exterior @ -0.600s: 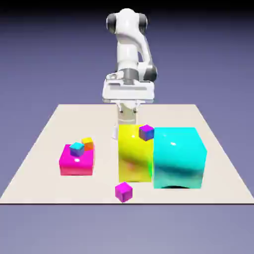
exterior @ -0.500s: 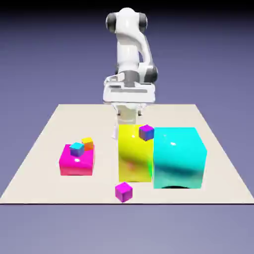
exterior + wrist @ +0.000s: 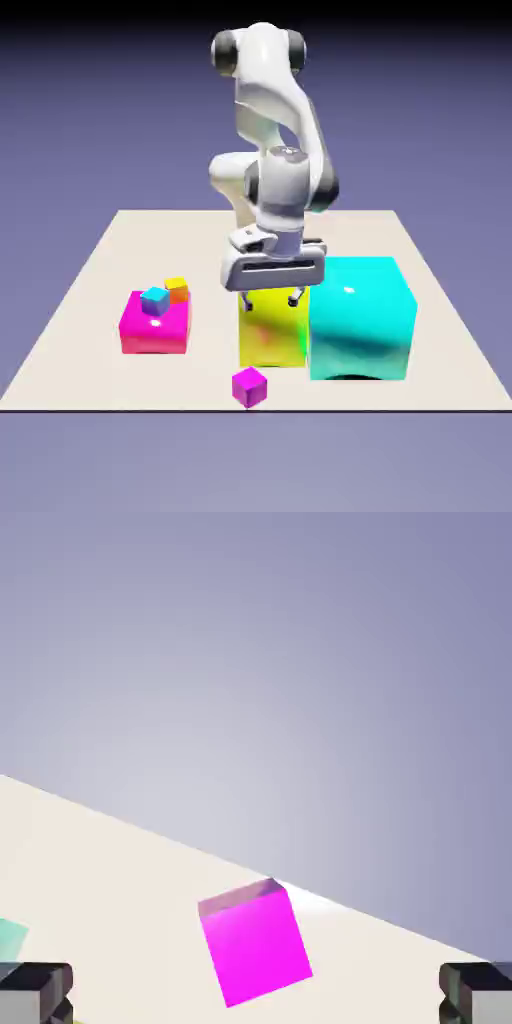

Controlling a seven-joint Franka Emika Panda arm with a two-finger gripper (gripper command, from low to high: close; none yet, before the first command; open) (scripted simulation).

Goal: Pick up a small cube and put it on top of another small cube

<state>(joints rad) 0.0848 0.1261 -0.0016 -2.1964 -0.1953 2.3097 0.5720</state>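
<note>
The small cube (image 3: 249, 386), plain magenta, sits on the table near its front edge, in front of the yellow block. In the hand view the same small cube (image 3: 255, 942) lies ahead, between and beyond the fingertips, close to the table's edge. My gripper (image 3: 270, 299) hangs open above the yellow block's front top, well above the small cube and touching nothing. In the hand view my gripper (image 3: 256, 994) has its fingertips (image 3: 35, 990) wide apart at the bottom corners. The other small cube is hidden behind my hand.
A tall yellow block (image 3: 272, 338) stands mid-table with a big cyan block (image 3: 360, 318) against its right side in the exterior view. At the left, a flat magenta block (image 3: 155, 328) carries a tiny cyan-topped cube (image 3: 155, 299) and a tiny orange cube (image 3: 177, 289).
The arm has swung forward and down from behind the yellow block. The hand now hangs over that block's top and covers the tiny purple cube that showed there.
</note>
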